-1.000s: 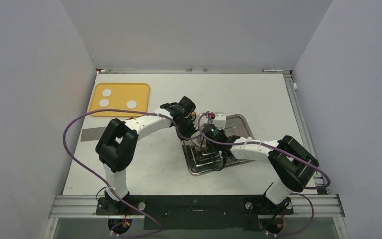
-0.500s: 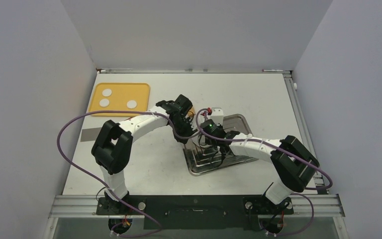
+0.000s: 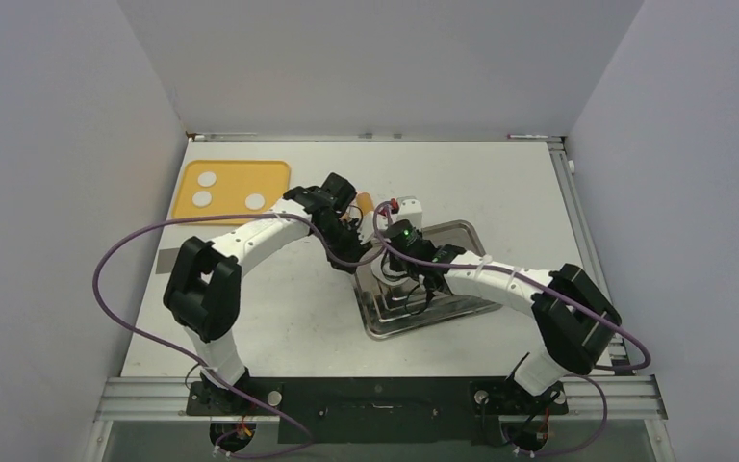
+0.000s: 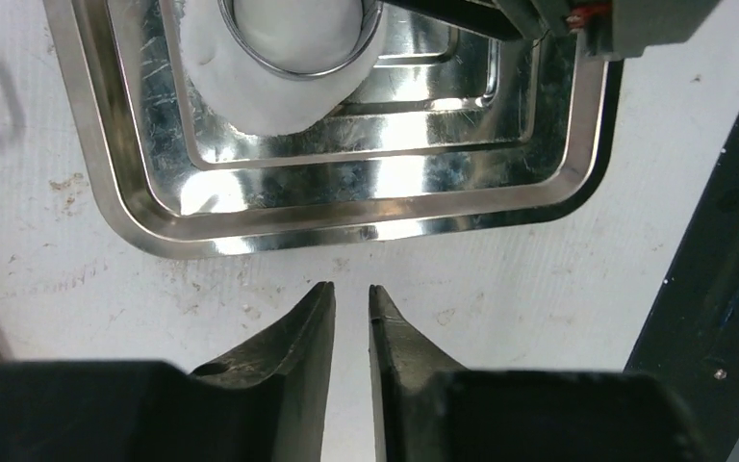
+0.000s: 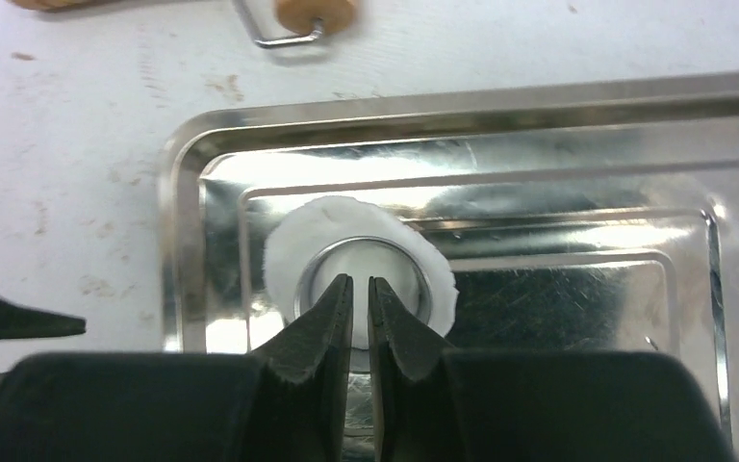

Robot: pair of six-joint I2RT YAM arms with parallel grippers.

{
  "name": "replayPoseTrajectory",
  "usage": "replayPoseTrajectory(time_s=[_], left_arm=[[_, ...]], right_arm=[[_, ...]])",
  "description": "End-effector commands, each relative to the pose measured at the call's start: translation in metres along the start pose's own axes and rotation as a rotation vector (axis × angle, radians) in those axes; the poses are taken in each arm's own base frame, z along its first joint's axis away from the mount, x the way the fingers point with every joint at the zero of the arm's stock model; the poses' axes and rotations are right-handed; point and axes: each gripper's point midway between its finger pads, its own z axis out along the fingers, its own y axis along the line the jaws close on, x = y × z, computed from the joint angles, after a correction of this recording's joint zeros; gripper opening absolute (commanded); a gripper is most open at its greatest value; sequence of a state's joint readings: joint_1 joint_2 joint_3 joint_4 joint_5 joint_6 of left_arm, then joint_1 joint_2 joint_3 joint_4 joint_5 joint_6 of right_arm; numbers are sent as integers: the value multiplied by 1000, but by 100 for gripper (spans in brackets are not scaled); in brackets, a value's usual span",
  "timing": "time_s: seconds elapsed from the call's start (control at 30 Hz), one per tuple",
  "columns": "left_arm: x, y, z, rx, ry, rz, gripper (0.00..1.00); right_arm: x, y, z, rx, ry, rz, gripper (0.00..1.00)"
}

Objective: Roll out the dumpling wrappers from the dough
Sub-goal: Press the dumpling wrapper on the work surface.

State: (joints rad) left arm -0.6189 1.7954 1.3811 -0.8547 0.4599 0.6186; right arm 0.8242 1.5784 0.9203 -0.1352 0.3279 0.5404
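Over the steel tray (image 5: 539, 96), found the right gripper (image 5: 361, 281) closed to a sliver, tips poised at the near edge of the metal ring (image 5: 428, 279); cannot tell whether pressing on it or hovering just above, and saw nothing clamped between the fingers (image 5: 322, 332). Noted the ring seated on the dumpling wrapper (image 5: 293, 241), a thin white sheet lying flat in the tray's inner well toward the end nearer the left arm, with a ragged margin outside the ring. Found the left gripper (image 4: 351, 289) parted by a narrow slot, holding nothing, hanging over bare table (image 4: 539, 289) just outside the tray's rim.

Judged the step in hand to be trimming a rolled piece to a round with the ring. Judged the next move to call for even downward pressure on the ring, then a clean lift without dragging the sheet.

Counted three flat round wrappers, already rolled, on the yellow board (image 3: 269, 178) at the far left corner, well apart from the tray. Noted a wooden tool with a wire loop (image 5: 316, 12) on the table just beyond the tray, and a grey strip (image 3: 178, 260) near the left edge. Recorded scuffs and smears on the white tabletop, plain pale walls (image 3: 346, 67) on three sides, an aluminium rail (image 3: 375, 395) along the near edge.
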Motion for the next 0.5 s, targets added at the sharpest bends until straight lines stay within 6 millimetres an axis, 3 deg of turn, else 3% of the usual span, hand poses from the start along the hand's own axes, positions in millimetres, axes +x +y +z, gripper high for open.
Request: replayPoseTrajectory(time_s=[0.0,0.13,0.2,0.27,0.37,0.47], left_arm=[[-1,-6,-46,12,-72,72,20],[21,23,-100,-104,-148,11,36],[41,43,-127,-194,-172,-13,46],[75,71,-154,-301,-189,-45,59],[124,108,-178,-424,-245,-3,71],[159,129,-181,-463,-295,136,75]], right_arm=[[-71,44,-36,-213,-178,-51,9],[-80,55,-50,-297,-210,-83,17],[-81,62,-59,-360,-235,-109,31],[-81,67,-68,-418,-266,-126,53],[-80,69,-79,-473,-322,-132,80],[-82,73,-94,-545,-381,-138,83]])
